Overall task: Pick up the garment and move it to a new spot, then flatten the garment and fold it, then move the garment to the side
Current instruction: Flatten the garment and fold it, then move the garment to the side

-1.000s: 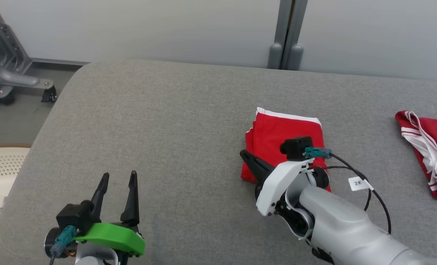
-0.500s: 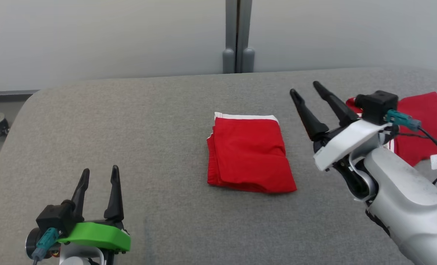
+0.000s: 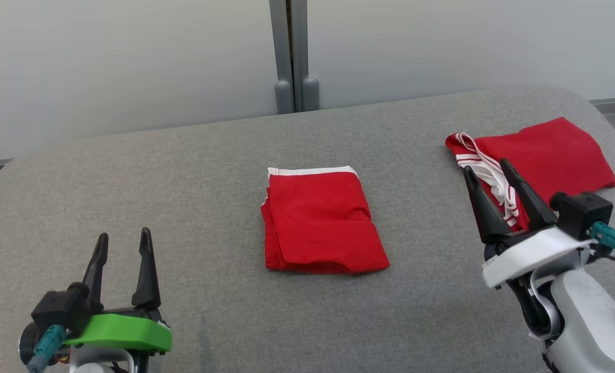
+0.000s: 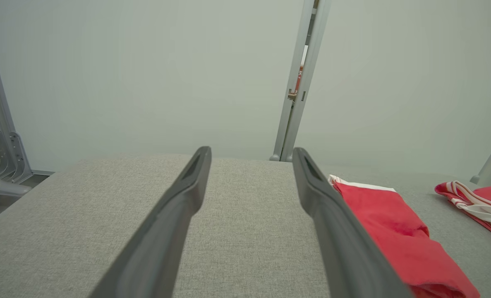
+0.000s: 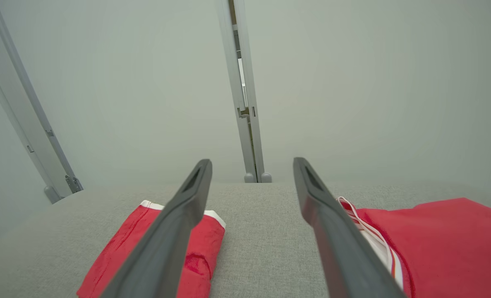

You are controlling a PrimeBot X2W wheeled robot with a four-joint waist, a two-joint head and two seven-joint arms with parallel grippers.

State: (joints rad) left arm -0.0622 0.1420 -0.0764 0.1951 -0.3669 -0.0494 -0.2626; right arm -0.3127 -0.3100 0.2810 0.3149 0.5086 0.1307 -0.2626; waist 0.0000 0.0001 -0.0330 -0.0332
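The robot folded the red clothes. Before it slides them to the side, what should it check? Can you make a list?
1. The folded red garment lies flat and neat on the grey table: ok.
2. The left hand is open and empty: ok.
3. The right hand is open and empty: ok.
4. The striped red garment lies apart from the folded one: ok.
5. The right hand's fingers are clear of the striped red garment: ok, as they are well above it.
6. There is bare table to the left of the folded red garment: ok.
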